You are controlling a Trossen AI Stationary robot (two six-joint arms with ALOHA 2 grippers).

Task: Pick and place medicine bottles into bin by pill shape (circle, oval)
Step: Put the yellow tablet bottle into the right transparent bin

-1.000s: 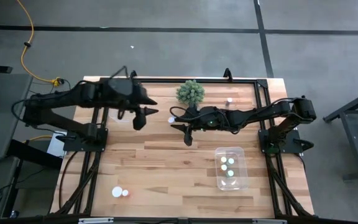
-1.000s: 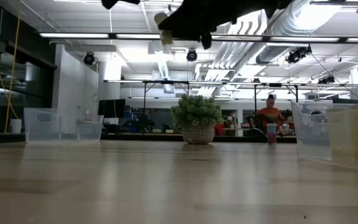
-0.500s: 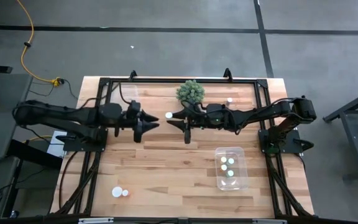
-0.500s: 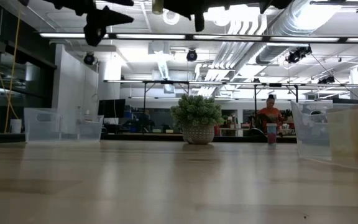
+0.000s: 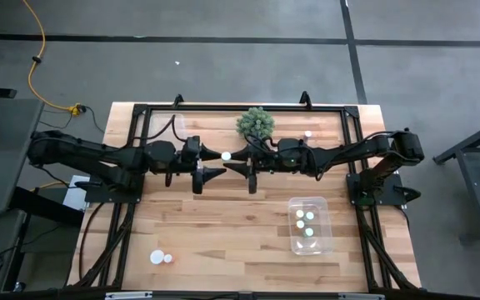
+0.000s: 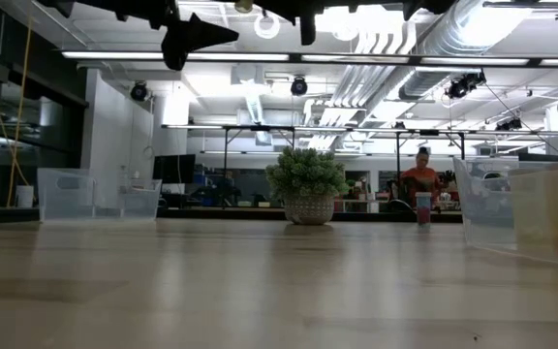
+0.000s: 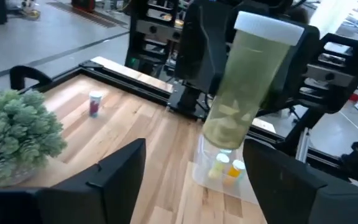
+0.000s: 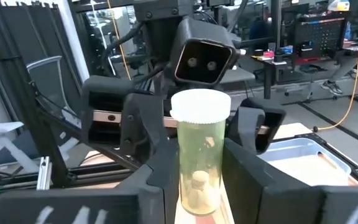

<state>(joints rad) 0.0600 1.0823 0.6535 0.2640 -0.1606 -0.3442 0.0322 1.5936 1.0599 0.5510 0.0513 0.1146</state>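
Your right hand (image 8: 197, 186) grips the medicine bottle (image 8: 199, 155) above the surface's (image 5: 223, 217) centre, facing nine o'clock; your left hand (image 7: 191, 168), spread wide, faces it without touching. Hold steady, read the pills, then swing toward the bin (image 5: 311, 226) at four o'clock, clear of the plant (image 5: 255, 123).

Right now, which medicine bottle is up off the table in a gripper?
The white-capped bottle held by the right gripper, between both arms; every other bottle sits on the table or in the bin.
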